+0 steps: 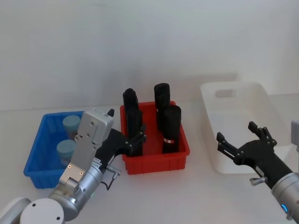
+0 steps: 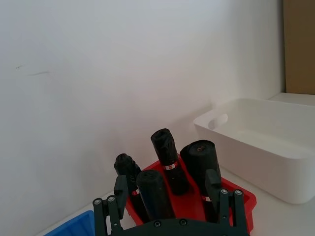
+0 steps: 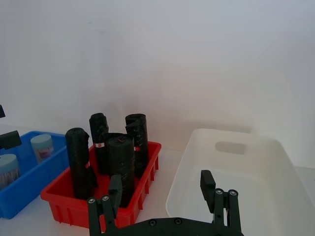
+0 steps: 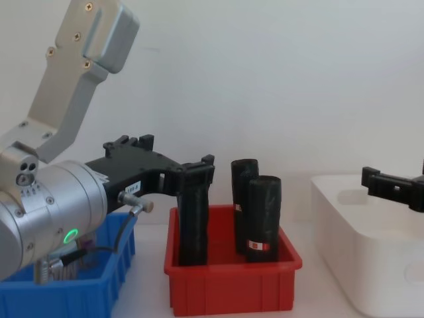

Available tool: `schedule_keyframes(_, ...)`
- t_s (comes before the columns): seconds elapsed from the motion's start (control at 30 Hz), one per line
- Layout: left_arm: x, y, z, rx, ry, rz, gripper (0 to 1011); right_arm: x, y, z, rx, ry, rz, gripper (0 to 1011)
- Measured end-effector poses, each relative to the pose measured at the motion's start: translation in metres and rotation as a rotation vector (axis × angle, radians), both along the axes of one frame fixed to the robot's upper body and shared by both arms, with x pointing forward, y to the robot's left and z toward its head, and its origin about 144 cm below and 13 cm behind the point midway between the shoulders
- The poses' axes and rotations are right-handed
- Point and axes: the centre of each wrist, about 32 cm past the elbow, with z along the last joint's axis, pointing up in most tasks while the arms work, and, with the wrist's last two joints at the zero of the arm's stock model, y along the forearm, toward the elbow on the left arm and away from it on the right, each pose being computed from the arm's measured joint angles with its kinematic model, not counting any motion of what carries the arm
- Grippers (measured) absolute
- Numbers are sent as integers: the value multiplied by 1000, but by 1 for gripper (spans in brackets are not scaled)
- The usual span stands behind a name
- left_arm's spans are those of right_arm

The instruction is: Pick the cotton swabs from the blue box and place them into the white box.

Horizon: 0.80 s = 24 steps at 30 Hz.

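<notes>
Two cotton swabs jars with pale blue caps (image 1: 71,123) (image 1: 66,149) stand in the blue box (image 1: 35,144) at the left; the right wrist view shows them too (image 3: 42,146) (image 3: 7,169). My left gripper (image 1: 127,128) is open and empty, held at the left side of the red bin, away from the jars and not touching them. The white box (image 1: 210,107) sits at the right and holds nothing. My right gripper (image 1: 236,131) hovers open over its front left corner.
A red bin (image 1: 156,163) with several tall black rolls (image 1: 170,126) stands between the blue box and the white box. My left arm's silver wrist (image 1: 88,144) covers the blue box's right side. A bare white wall rises close behind the table.
</notes>
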Motion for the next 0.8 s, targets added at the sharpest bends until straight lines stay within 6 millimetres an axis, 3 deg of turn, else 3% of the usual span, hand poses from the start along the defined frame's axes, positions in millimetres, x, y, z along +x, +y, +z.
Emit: schedule_keyframes(0.8, 2, 7, 1, -13, 15, 16, 1000, 0, 0, 0, 0, 0, 0, 1001)
